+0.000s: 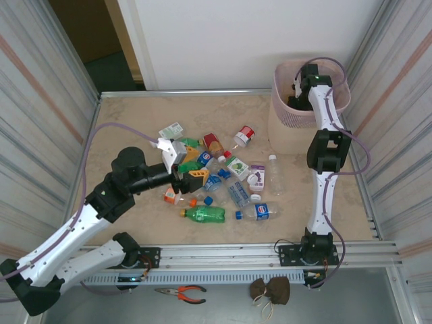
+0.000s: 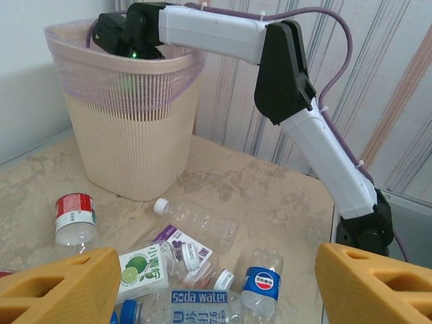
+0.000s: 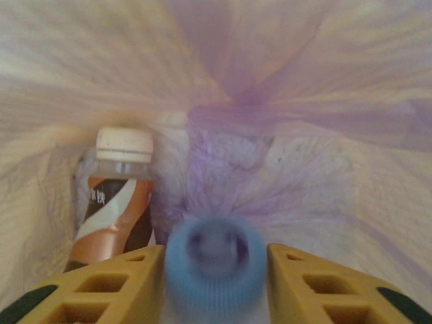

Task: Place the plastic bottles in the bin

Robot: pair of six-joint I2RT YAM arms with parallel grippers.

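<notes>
Release is the step in hand, as I judge it. My right gripper (image 3: 216,273) reaches down into the bin (image 1: 279,121), with a blue-capped bottle (image 3: 214,246) between the two yellow fingers (image 3: 115,283), its cap toward my wrist. The cap fills nearly the whole gap and is blurred, so I cannot tell whether the pads pinch it or sit loose around it. Beyond it the liner (image 3: 304,135) is bare except for one brown-labelled bottle (image 3: 116,196) with a white cap, at the left side.

To do this well I would spread the fingers wide and evenly, so the bottle drops straight and does not hang on one pad, and hold the wrist quiet until it is away. Then I would lift straight up, clear of the mesh rim and the liner, before swinging back. Dragging sideways could catch the bag or tip the bin.

My left gripper (image 2: 216,287) is spread open and holds nothing, hovering high over the pile of bottles (image 1: 233,192) on the table (image 1: 135,121). The soda water bottle (image 2: 199,304) lies flat well below and ahead of it and looks an easy next pick.
</notes>
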